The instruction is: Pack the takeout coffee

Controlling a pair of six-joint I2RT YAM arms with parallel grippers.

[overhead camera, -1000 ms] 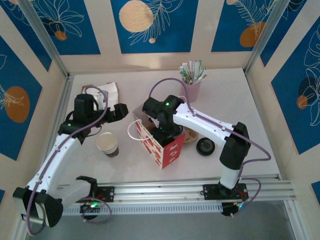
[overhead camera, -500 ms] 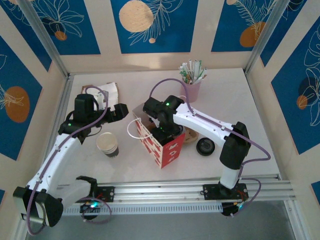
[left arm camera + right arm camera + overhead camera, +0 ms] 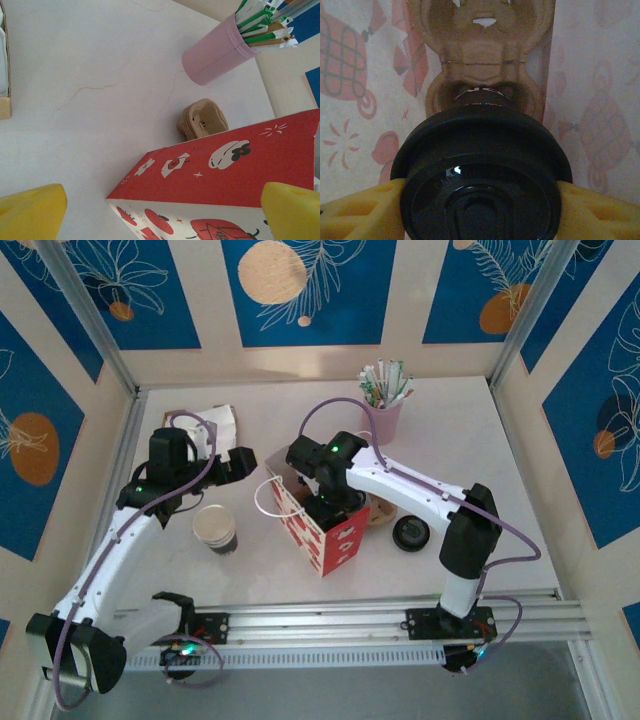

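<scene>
The takeout coffee [image 3: 480, 175], a cup under a round black lid, is gripped between the yellow fingers [image 3: 360, 215] of my right gripper [image 3: 480, 215], which is shut on its sides. It hangs inside the red-and-white bag [image 3: 335, 535], above a brown cardboard carrier [image 3: 482, 55] on the bag's floor. From above, my right gripper [image 3: 325, 502] reaches down into the bag's open top. My left gripper [image 3: 240, 465] stands open just left of the bag [image 3: 225, 170]. Nothing sits between its yellow fingertips [image 3: 30, 212].
An open paper cup [image 3: 215, 528] with a dark band stands left of the bag. A loose black lid [image 3: 411, 533] and a brown cardboard stack [image 3: 202, 120] lie to its right. A pink cup of sticks [image 3: 383, 420] stands behind, a box [image 3: 210, 425] at back left.
</scene>
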